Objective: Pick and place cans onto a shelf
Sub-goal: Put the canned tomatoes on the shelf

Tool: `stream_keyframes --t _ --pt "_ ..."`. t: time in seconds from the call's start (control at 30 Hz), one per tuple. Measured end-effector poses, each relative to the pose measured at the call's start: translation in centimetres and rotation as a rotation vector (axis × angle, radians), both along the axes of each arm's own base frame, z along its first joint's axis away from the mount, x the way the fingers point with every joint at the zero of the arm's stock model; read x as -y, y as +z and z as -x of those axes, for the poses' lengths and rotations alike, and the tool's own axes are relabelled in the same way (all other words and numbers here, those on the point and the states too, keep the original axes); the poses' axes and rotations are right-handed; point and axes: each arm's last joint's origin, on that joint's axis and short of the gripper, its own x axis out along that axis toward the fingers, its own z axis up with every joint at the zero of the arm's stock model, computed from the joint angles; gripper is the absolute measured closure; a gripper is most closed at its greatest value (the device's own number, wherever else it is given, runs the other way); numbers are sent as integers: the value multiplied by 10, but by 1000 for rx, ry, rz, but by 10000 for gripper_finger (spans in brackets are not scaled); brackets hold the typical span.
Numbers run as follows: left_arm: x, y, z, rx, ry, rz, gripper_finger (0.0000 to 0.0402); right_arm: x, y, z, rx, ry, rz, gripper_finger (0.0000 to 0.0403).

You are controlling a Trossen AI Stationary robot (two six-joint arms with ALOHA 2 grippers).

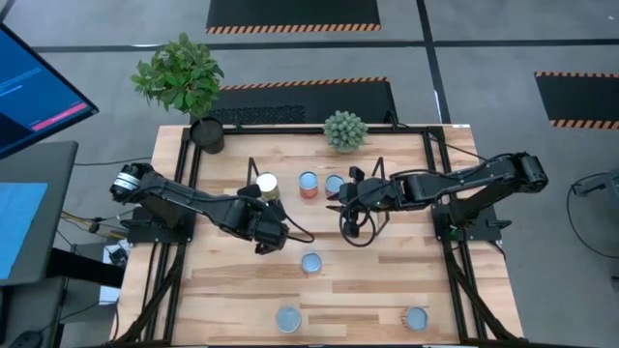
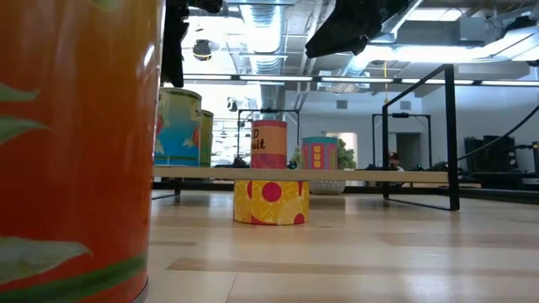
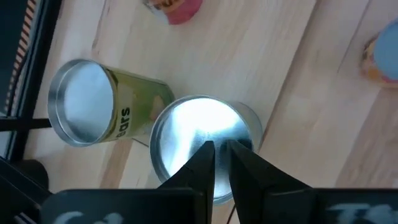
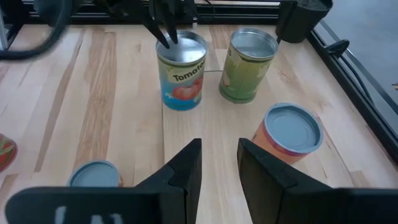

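Note:
The shelf (image 2: 379, 175) is a low light-wood board carrying several cans: a blue "Tomato" can (image 4: 181, 71), a green can (image 4: 249, 65), a red can (image 1: 308, 184) and a silver-blue-topped can (image 1: 334, 182). My left gripper (image 3: 221, 155) is shut and points down over the Tomato can's silver top, near its rim. In the high view it (image 1: 261, 208) hides that can. My right gripper (image 4: 219, 158) is open and empty above the shelf's right part (image 1: 340, 198). Loose cans stand on the table: one in the middle (image 1: 311, 261) and two near the front edge (image 1: 287, 317) (image 1: 416, 317). My left gripper's shut fingertips (image 4: 166, 37) stand at the Tomato can's top (image 3: 186, 124) close to its rim, coming from above. I cannot tell whether they touch it. The can stands upright on the shelf.
A black plant pot (image 1: 206, 130) and a small green plant (image 1: 344, 130) stand at the table's far edge. Black frame rails (image 1: 440, 193) run along both sides. The orange can near the front edge fills the low view's left (image 2: 76, 151).

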Motion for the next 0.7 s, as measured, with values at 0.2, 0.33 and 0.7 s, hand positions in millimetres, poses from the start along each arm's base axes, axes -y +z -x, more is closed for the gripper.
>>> stream_keyframes --t 0.2,0.33,0.7 --pt "13 34 -6 118 -103 4 368 1 0 0 2 -1 1 276" --pt "29 37 -10 138 -237 159 368 1 0 0 0 0 1 276" --pt "53 -22 -31 -107 -276 155 368 1 0 0 4 2 4 276"
